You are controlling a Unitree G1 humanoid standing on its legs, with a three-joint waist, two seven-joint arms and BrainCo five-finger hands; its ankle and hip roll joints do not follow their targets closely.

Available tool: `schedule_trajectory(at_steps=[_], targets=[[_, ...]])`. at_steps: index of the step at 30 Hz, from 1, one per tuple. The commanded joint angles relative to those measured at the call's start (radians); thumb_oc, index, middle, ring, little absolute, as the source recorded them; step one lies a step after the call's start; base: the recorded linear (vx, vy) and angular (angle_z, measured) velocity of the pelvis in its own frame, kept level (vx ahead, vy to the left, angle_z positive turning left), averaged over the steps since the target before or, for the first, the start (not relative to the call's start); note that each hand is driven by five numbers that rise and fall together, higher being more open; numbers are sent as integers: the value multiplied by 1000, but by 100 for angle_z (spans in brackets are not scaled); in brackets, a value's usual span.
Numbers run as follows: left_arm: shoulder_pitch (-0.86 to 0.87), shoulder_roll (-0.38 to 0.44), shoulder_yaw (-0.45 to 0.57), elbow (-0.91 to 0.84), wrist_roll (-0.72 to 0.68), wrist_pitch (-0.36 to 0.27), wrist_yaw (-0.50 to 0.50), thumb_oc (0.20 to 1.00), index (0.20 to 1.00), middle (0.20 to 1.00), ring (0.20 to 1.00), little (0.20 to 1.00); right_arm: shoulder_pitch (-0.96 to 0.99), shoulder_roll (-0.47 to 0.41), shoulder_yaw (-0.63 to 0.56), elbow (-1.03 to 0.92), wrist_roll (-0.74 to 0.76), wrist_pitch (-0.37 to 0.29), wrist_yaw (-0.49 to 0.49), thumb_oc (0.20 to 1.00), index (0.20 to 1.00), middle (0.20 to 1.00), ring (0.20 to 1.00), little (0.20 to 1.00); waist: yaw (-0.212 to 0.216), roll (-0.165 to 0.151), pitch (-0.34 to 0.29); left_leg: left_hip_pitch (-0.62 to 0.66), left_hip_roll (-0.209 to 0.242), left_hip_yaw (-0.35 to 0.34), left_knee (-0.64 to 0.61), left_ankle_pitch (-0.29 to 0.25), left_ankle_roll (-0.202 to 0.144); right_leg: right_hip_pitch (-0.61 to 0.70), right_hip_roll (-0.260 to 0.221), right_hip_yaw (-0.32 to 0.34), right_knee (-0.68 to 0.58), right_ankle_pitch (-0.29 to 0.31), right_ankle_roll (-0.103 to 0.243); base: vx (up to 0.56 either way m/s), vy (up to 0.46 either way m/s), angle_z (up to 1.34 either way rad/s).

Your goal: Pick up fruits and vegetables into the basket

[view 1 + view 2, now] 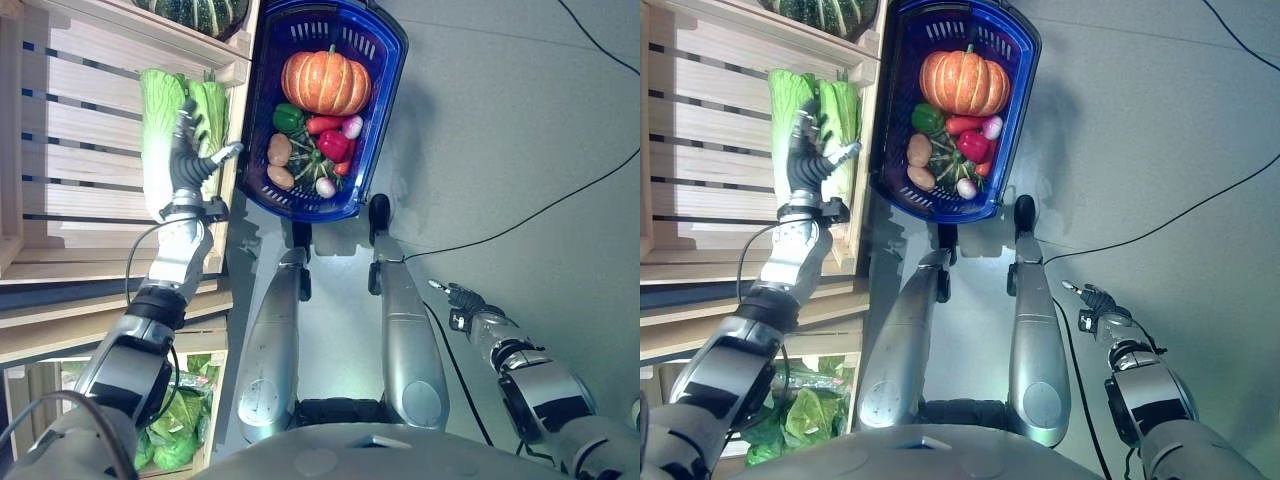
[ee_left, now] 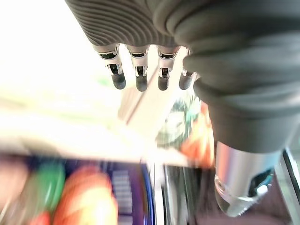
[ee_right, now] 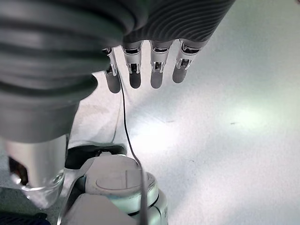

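Already carrying a pumpkin point(image 1: 325, 82), peppers and potatoes in the blue basket point(image 1: 385, 45), now reaching the released left robot hand point(image 1: 188, 160) over the cabbage point(image 1: 160, 130) lying in the wooden crate point(image 1: 70, 120) at left, leaving the right robot hand point(image 1: 455, 297) hanging slack

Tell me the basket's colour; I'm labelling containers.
Blue: the basket shows best in the left eye view.

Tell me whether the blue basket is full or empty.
Partly full: the blue basket holds an orange pumpkin, peppers, potatoes and other small vegetables, with some floor bare.
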Motion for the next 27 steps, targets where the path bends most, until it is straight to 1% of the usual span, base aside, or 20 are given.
schedule_trajectory(at_steps=[1, 2, 3, 4, 6, 7, 10, 11, 15, 17, 19, 22, 23, 24, 25, 26, 27], targets=[[-10, 36, 93, 17, 152, -42, 189, 1000, 1000, 1000, 1000, 1000, 89, -32, 52, -1, 42, 7, 2, 1000, 1000, 1000, 1000, 1000, 14, -6, -28, -43, -28, -4, -20, 1, 8, 5, 51, -22, 139, -186, -1, 0, 0, 0], [-18, 37, 98, 31, 179, -35, 224, 1000, 1000, 1000, 1000, 1000, 85, -31, 52, -1, 43, 9, 3, 1000, 1000, 1000, 1000, 1000, 13, -8, -28, -46, -28, -4, -26, 9, 6, 2, 51, -23, 134, -180, -2, 0, 0, 0], [-21, 39, 98, 43, 199, -30, 247, 1000, 1000, 1000, 1000, 1000, 87, -30, 55, -1, 42, 10, 4, 1000, 1000, 1000, 1000, 1000, 13, -10, -28, -43, -27, -4, -21, 1, 6, 4, 53, -23, 141, -188, -2, 2, -4, 4], [-28, 42, 101, 63, 219, -23, 277, 1000, 1000, 1000, 1000, 1000, 82, -28, 59, -1, 42, 11, 3, 1000, 1000, 1000, 1000, 1000, 11, -12, -28, -46, -27, -4, -27, 10, 4, 0, 55, -23, 137, -181, -3, 14, -1, 3], [-33, 49, 97, 93, 256, -3, 326, 1000, 1000, 1000, 1000, 1000, 81, -27, 65, -4, 42, 16, 2, 1000, 1000, 1000, 1000, 1000, 10, -15, -28, -44, -25, -4, -21, 3, 2, 3, 56, -22, 144, -191, -4, 0, 0, 0], [-37, 53, 98, 104, 274, 6, 340, 1000, 1000, 1000, 1000, 1000, 77, -28, 65, -5, 43, 16, 2, 1000, 1000, 1000, 1000, 1000, 9, -16, -28, -47, -25, -4, -27, 10, 1, 0, 56, -22, 139, -184, -5, 0, 0, 0], [-41, 66, 85, 151, 324, 46, 389, 1000, 1000, 1000, 1000, 1000, 71, -28, 74, -8, 45, 19, -1, 1000, 1000, 1000, 1000, 1000, 6, -16, -28, -46, -23, -3, -24, 4, -2, 1, 58, -22, 142, -193, -6, 0, 0, 0], [-44, 69, 85, 159, 335, 59, 398, 1000, 1000, 1000, 1000, 1000, 67, -29, 74, -9, 45, 20, -2, 1000, 1000, 1000, 1000, 1000, 6, -16, -28, -49, -23, -3, -28, 11, -3, -2, 57, -22, 138, -188, -6, 0, 0, 0], [-63, 90, 71, 248, 399, 148, 461, 1000, 1000, 1000, 1000, 1000, 49, -34, 87, -5, 47, 24, 0, 1000, 1000, 1000, 1000, 1000, -1, -19, -28, -50, -22, 2, -33, 14, -6, -2, 60, -21, 133, -189, -9, 0, 0, 0], [-72, 101, 70, 288, 401, 183, 471, 1000, 1000, 1000, 1000, 1000, 45, -37, 90, -3, 46, 27, 1, 1000, 1000, 1000, 1000, 1000, -4, -20, -28, -46, -21, 3, -32, 9, -7, 0, 62, -20, 135, -196, -9, -2, 13, -2], [-80, 115, 65, 344, 414, 239, 472, 1000, 1000, 1000, 1000, 1000, 40, -43, 96, -2, 48, 27, 5, 1000, 1000, 1000, 1000, 1000, -8, -22, -28, -50, -21, 4, -38, 16, -10, -2, 61, -21, 128, -190, -9, -14, 32, -3], [-90, 120, 52, 403, 424, 301, 480, 1000, 1000, 1000, 1000, 1000, 27, -46, 101, 2, 46, 33, 6, 1000, 1000, 1000, 1000, 1000, -12, -24, -28, -53, -18, 6, -39, 19, -13, -4, 62, -20, 127, -190, -9, -2, 20, -1], [-89, 119, 50, 411, 416, 307, 480, 1000, 1000, 1000, 1000, 1000, 29, -45, 104, 1, 47, 33, 4, 1000, 1000, 1000, 1000, 1000, -12, -25, -28, -51, -18, 7, -35, 13, -13, -3, 62, -19, 132, -196, -9, -6, 33, -2], [-98, 121, 51, 442, 409, 334, 462, 1000, 1000, 1000, 1000, 1000, 23, -47, 105, 2, 47, 33, 5, 1000, 1000, 1000, 1000, 1000, -15, -26, -28, -54, -19, 6, -39, 19, -12, -7, 61, -20, 128, -191, -8, 0, 0, 0], [-99, 121, 47, 451, 403, 345, 455, 1000, 1000, 1000, 1000, 1000, 24, -47, 106, 3, 48, 32, 5, 1000, 1000, 1000, 1000, 1000, -15, -27, -28, -51, -18, 7, -36, 12, -12, -3, 62, -20, 131, -197, -9, -19, 36, -2], [-105, 119, 49, 476, 401, 348, 451, 1000, 1000, 1000, 1000, 1000, 16, -49, 110, 4, 49, 34, 6, 1000, 1000, 1000, 1000, 1000, -17, -28, -28, -57, -18, 7, -39, 20, -13, -10, 62, -19, 129, -190, -9, 0, 0, 0], [-110, 117, 50, 491, 395, 367, 436, 1000, 1000, 1000, 1000, 1000, 12, -50, 110, 7, 47, 35, 8, 1000, 1000, 1000, 1000, 1000, -19, -29, -28, -58, -18, 7, -39, 20, -13, -12, 63, -20, 129, -190, -9, -19, 32, -1]])
